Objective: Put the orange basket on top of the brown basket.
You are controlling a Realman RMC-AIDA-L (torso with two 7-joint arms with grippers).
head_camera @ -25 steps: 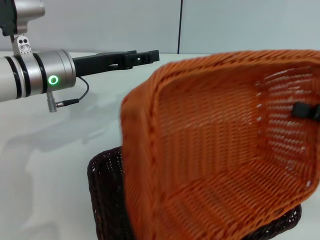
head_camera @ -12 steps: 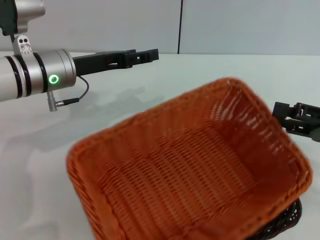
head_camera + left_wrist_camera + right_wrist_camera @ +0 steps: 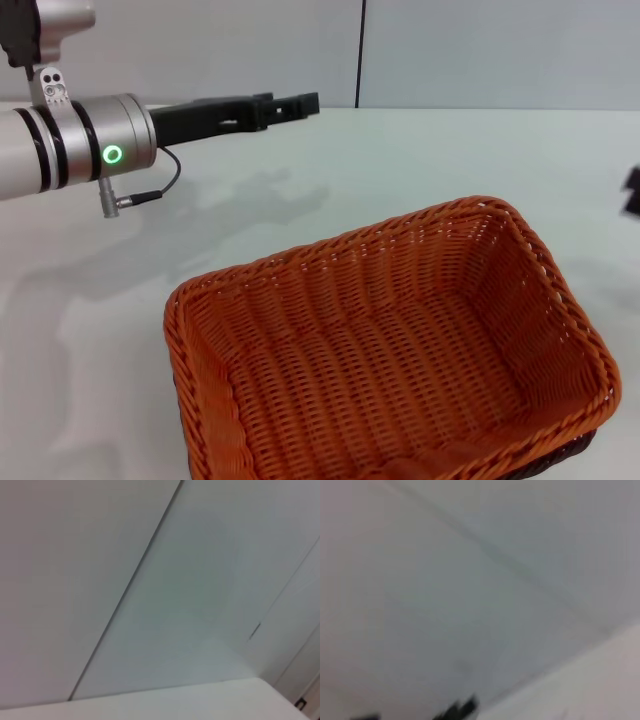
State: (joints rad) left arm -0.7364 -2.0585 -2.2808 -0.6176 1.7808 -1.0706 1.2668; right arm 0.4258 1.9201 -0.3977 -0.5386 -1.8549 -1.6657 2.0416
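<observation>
Jaws of both arms clear of the orange basket (image 3: 390, 350); the right ones are open, the state of the left ones cannot be told.
Left gripper (image 3: 290, 103) hangs beyond the orange basket, over the white surface (image 3: 120, 300). Right gripper (image 3: 632, 192) shows only as a dark edge beside it. Orange basket sits upright on the brown basket (image 3: 575, 448), nearly covering it.

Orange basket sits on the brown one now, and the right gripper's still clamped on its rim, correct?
Not quite. The orange basket does sit on the brown basket, but the head view shows the right gripper off its rim, at the view's right edge.
</observation>
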